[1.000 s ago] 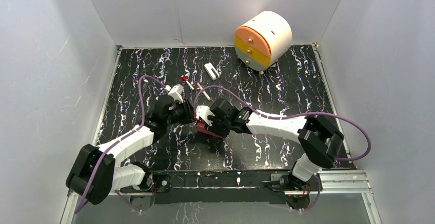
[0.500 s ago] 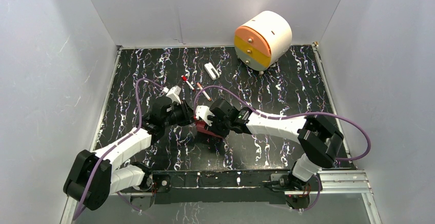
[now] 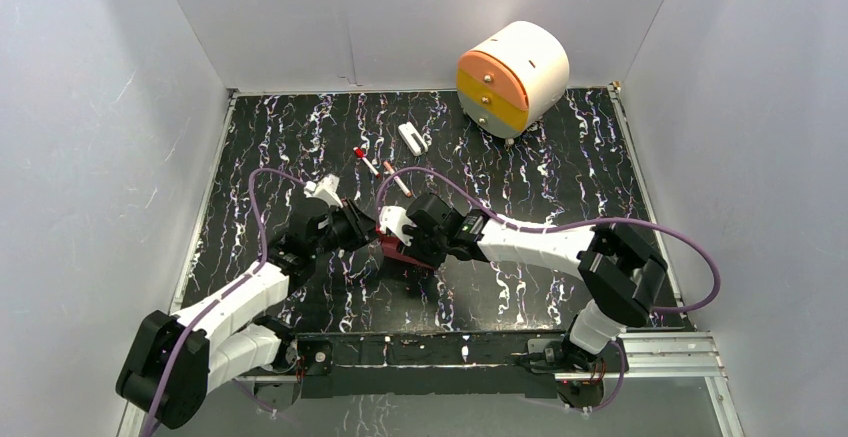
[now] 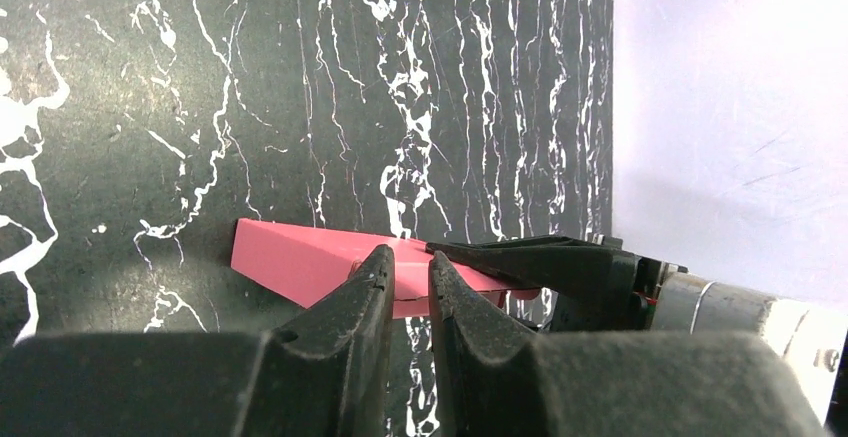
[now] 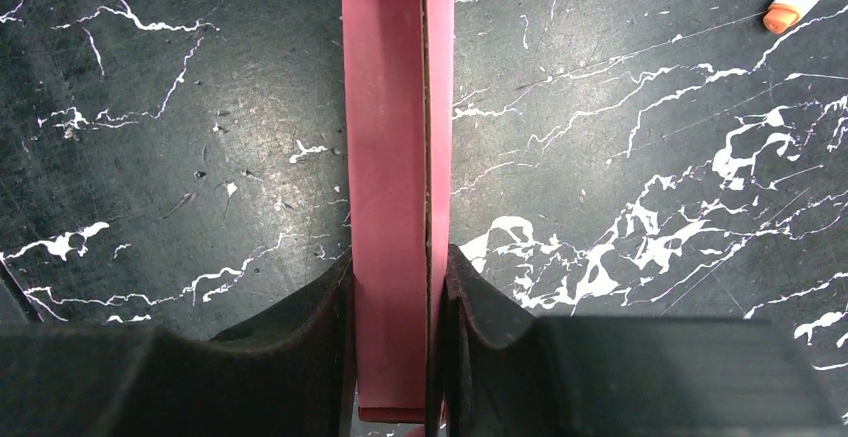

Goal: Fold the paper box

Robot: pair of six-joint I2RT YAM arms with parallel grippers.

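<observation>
**A:** What can go wrong, seen from above?
**B:** Your left fingers [image 3: 362,229] and right fingers [image 3: 403,240] are at opposite ends of the paper box [image 3: 402,254]. If you push them together, you may crush the thin card. Beyond the fingertips lie two pens [image 3: 367,161]. A round drawer unit [image 3: 512,77] sits farther off, and pale walls close in the black, white-veined table [image 3: 560,177].
**A:** And the left wrist?
**B:** Your left fingers stand nearly together with the box's pink edge at their tips. I cannot tell whether they pinch it. If they don't, the flap will likely spring open.
**A:** The right wrist?
**B:** Your right fingers are clenched on the box, which runs straight out ahead and touches both. If you squeeze harder, it may buckle. The table looks smooth, so a slipping box would slide.
</observation>
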